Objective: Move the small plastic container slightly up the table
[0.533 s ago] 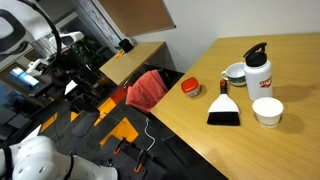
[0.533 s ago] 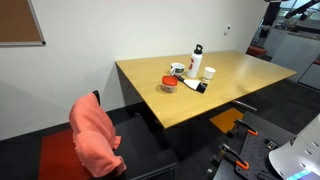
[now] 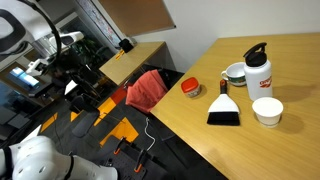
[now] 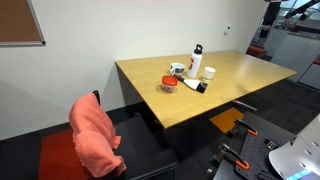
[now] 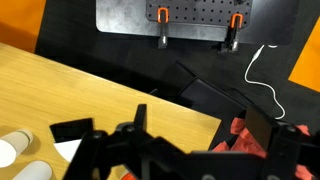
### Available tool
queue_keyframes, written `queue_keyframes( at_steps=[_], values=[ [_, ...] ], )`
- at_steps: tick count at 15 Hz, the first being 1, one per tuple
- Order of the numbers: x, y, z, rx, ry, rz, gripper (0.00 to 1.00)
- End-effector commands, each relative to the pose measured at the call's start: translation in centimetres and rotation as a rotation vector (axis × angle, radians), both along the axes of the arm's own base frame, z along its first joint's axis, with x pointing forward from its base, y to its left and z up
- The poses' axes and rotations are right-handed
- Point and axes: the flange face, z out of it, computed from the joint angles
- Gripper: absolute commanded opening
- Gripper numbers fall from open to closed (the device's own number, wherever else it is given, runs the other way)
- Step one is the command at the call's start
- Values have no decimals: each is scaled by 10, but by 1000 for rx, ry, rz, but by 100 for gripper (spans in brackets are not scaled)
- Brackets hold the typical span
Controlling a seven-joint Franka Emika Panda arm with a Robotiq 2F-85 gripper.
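Task's thing: the small, low, squarish plastic tub with an orange-red top [image 3: 190, 87] [image 4: 170, 84] sits on the light tan wooden bench [image 3: 200, 150], near the edge facing a chair draped in a red cloth [image 3: 148, 90].
Neighbours: a white bowl [image 3: 235, 73] and a tall white bottle with a black cap [image 3: 259, 70] stand further in from the tub. A black-and-white hand brush [image 3: 223, 108] and a white round cup [image 3: 267, 110] lie beside those. In an exterior view the tub stands apart from all of them.
Tool: in the wrist view the dark tool [image 5: 165, 135] has its jaws spread wide, with nothing between them.
Tool to tub: the tub is only just inside the wrist view, which looks over a bench corner and the dark floor [image 5: 120, 70]. Two cropped white things [image 5: 15, 150] show at its lower left edge. By my reading the tub lies at the bottom edge, left of centre, partly hidden behind the tool.
Long axis: none. The tub is squarish, so the jaws should line up with its flat sides.
Arm pose: white arm parts [image 3: 35, 160] [image 4: 298, 150] show at the edges of both exterior views, and the dark tool itself I can pick out there. It appears back from the bench, not yet over the tub.
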Motion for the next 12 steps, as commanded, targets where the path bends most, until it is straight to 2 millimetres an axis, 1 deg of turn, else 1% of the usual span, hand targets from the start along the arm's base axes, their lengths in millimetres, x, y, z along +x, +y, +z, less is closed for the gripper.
queue_keyframes(
  at_steps=[1, 7, 10, 12],
  values=[
    [0, 0, 1, 0, 1, 0, 100],
    [0, 0, 1, 0, 1, 0, 100],
    [17, -28, -7, 28, -58, -77, 100],
    [22, -55, -20, 78, -67, -73, 100]
  ],
)
